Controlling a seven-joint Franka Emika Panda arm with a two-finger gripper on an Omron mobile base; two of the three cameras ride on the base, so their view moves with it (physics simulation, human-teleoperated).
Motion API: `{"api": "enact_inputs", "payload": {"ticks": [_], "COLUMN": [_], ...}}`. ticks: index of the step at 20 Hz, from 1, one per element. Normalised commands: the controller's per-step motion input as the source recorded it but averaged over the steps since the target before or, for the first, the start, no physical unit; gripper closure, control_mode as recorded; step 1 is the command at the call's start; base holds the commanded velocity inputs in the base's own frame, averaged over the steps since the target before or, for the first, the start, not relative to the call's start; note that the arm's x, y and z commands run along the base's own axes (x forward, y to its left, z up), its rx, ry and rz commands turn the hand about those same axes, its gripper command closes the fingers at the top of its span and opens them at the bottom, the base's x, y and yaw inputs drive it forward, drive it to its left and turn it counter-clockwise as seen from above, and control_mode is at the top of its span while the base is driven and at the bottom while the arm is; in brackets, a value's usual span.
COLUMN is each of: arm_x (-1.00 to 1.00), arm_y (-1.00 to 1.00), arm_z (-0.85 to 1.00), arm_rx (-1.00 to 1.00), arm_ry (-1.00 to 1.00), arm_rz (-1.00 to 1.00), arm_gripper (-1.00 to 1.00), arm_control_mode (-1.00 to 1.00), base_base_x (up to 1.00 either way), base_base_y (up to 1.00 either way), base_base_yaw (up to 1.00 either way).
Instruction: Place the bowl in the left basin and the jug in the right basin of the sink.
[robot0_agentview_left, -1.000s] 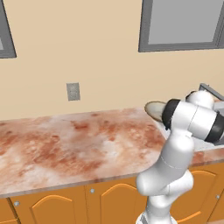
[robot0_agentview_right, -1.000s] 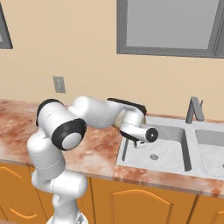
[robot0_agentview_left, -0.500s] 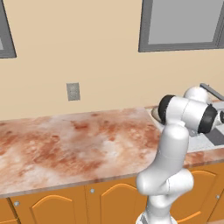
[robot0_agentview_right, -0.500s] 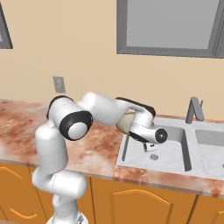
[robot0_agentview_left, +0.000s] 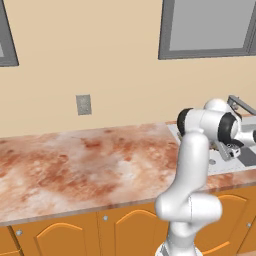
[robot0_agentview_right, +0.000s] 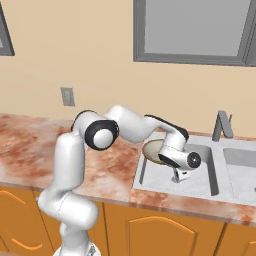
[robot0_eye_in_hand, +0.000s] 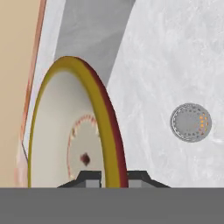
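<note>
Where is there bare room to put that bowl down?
The basin floor is bare around its drain, under the gripper shut on the bowl. The marble counter between wall outlet and sink is bare too. It's crowded at the basin's left edge, where arm and bowl hang.

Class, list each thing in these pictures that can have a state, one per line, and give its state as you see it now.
Bowl: held by its rim, tipped on edge over a sink basin.
Gripper: shut on the bowl's rim, one of the fingers on each side.
Basin under the bowl: dry, nothing lying in it, drain uncovered.
Faucet: no water running.
</note>
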Motion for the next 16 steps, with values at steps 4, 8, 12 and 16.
{"api": "enact_inputs", "payload": {"ticks": [4, 8, 12, 16], "arm_x": [0.23, 0.44, 0.55, 0.47], "arm_y": [-0.47, -0.54, -0.5, -0.42], "arm_z": [-0.44, -0.47, -0.45, -0.37], "arm_rx": [-0.01, 0.0, 0.0, 0.0], "arm_ry": [0.03, 0.04, 0.06, 0.06], "arm_rz": [0.0, 0.0, 0.0, 0.0], "arm_gripper": [1.0, 1.0, 1.0, 1.0], "arm_control_mode": [-1.0, -1.0, -1.0, -1.0], "base_base_x": [0.0, 0.0, 0.0, 0.0], "base_base_y": [0.0, 0.0, 0.0, 0.0], "base_base_yaw": [0.0, 0.0, 0.0, 0.0]}}
